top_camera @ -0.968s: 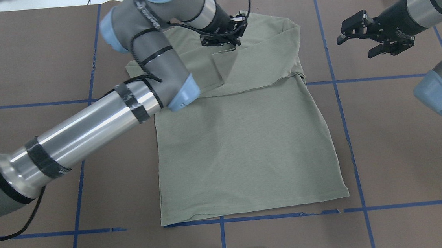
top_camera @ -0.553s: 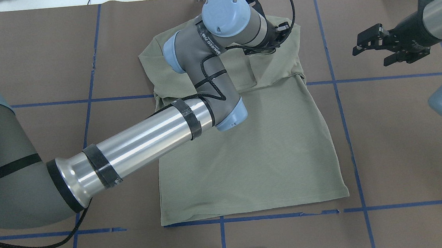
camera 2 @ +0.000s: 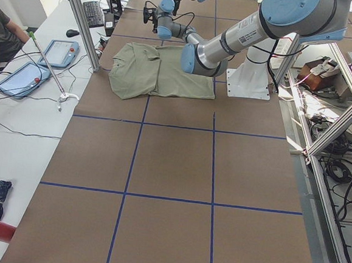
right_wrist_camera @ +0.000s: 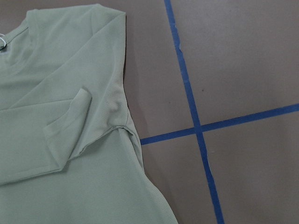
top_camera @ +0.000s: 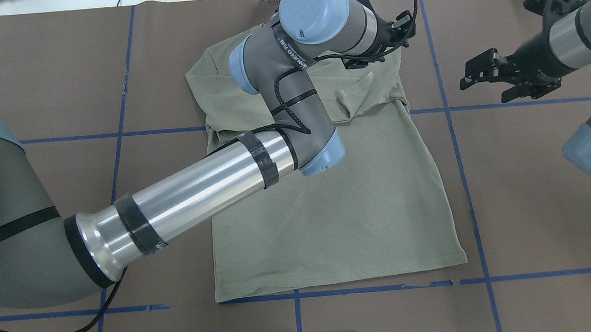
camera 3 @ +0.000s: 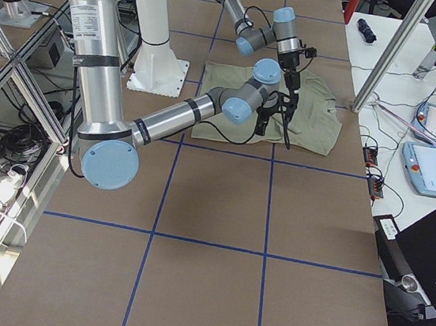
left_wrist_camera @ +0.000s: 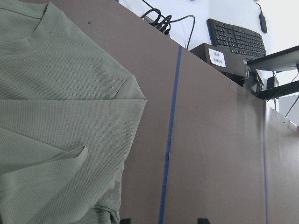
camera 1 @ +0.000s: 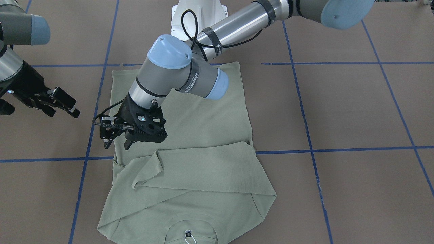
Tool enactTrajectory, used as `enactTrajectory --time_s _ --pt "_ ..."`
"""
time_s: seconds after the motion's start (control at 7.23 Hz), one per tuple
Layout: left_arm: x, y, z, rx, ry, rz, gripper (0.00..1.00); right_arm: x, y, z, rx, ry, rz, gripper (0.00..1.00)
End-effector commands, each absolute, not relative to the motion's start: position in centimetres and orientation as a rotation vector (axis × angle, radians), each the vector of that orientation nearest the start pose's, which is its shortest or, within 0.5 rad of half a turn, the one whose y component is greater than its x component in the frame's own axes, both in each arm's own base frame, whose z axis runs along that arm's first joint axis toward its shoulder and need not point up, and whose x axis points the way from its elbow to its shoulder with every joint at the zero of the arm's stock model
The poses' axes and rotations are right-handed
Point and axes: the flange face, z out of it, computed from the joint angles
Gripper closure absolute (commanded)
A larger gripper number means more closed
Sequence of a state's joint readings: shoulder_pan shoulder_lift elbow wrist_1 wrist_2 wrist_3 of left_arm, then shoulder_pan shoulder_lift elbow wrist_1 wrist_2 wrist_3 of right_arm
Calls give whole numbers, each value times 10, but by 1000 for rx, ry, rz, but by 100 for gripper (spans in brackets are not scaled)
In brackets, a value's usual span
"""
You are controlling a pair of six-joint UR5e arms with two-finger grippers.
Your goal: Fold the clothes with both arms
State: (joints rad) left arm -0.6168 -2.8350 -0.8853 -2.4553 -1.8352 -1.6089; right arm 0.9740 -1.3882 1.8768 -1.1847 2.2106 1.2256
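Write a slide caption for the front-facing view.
Left pincer open over the green shirt, one sleeve folded across its body; right pincer open beside it, over the table.

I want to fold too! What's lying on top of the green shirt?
Its own sleeve, folded across the chest of the shirt. What's beneath that sleeve is covered and cannot be seen.

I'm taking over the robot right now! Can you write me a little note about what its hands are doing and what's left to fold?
Left gripper: fingers open, empty, hovering above the shirt's edge, near the folded sleeve's cuff.
Right gripper: fingers open, empty, over the bare table beside the shirt.
Shirt: flat on the table, collar away from the robot.
Done: a sleeve lies across the chest; none sticks out sideways.
Left: the body isn't folded yet, probably bottom up toward the collar.
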Motion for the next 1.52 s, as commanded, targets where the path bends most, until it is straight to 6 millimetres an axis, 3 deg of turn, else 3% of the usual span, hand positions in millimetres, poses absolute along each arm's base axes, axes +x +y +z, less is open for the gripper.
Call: enactTrajectory --time_s 0.0,0.14,0.28,0.41,0.69,1.11,1.38 --pt "572 -529 36 130 1472 -258 43 -341 -442 343 99 -1000 349 0" --pt "546 -509 62 109 1460 -245 43 -377 -408 338 108 -992 380 0" --pt "512 -482 89 98 1451 -241 43 -400 -380 336 71 -996 416 0" --pt "493 -470 107 92 1436 -243 43 -414 -352 349 60 -969 423 1" --pt "478 -460 130 75 1424 -226 43 -402 -308 392 36 -885 414 6" --pt "477 -461 148 64 1398 -236 43 -389 -271 420 -56 -928 581 8" --pt "475 -463 162 59 1382 -245 42 -389 -254 434 -30 -914 584 9"
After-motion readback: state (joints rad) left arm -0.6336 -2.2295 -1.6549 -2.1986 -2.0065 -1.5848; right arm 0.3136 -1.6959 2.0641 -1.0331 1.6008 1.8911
